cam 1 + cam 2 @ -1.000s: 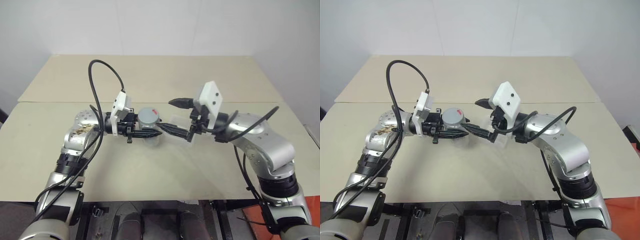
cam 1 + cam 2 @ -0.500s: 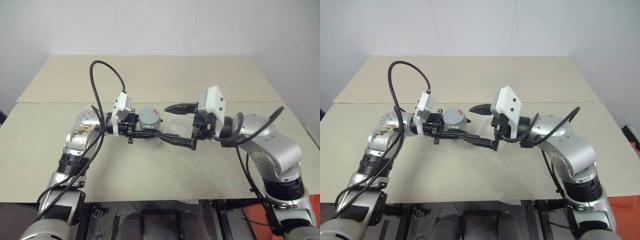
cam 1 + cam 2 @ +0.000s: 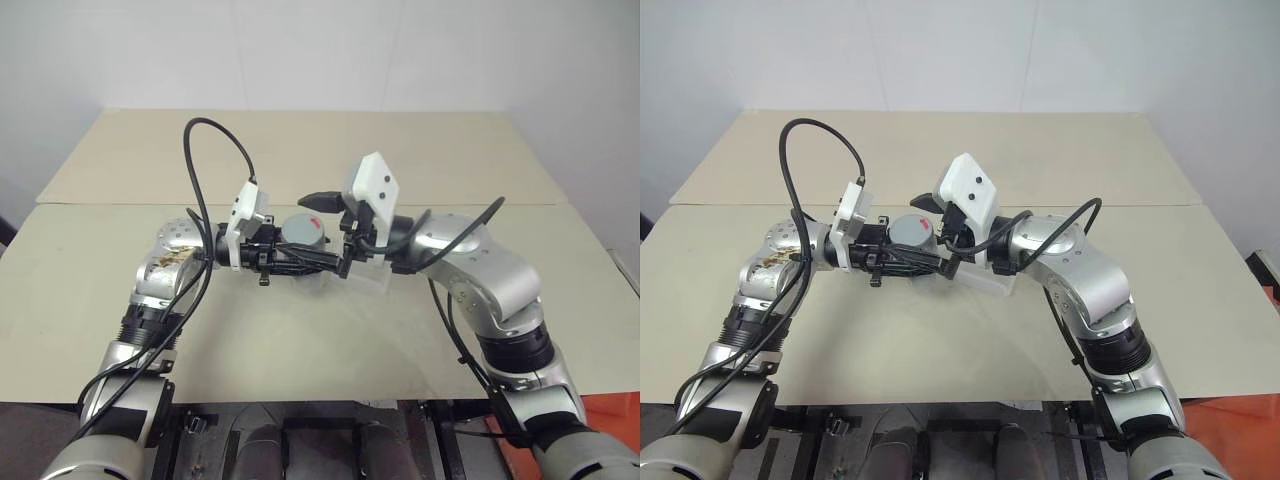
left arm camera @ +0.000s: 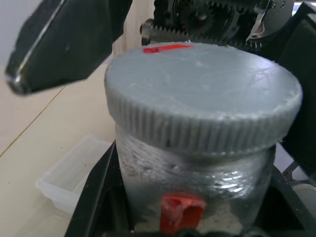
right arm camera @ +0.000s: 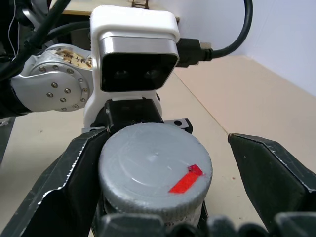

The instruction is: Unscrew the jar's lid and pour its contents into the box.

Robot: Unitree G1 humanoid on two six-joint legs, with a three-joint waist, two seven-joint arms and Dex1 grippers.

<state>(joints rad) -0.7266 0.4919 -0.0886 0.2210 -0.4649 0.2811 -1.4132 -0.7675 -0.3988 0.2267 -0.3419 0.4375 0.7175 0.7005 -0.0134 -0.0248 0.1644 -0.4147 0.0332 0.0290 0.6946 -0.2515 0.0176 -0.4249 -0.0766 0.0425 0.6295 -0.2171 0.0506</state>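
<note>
Left gripper [image 3: 300, 262] clamped on jar [image 4: 197, 182] body, holding it upright above tabletop [image 3: 300, 340] – ribbed grey lid [image 4: 202, 94] on, red tape mark on top. Right gripper [image 5: 163, 163] spread wide, fingers [image 5: 74, 173] flanking lid on both sides, not gripping it. Clear plastic box [image 4: 74, 173] on tabletop just beside and below jar. Contents not visible – jar closed

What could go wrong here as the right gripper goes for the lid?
1. The open right gripper brackets the lid unevenly, one finger against it, the other well clear; closing may shove the jar.
2. The left gripper holds the jar high on its body, but twisting could still spin it.
3. The box sits below; a dropped jar would hit it.
</note>
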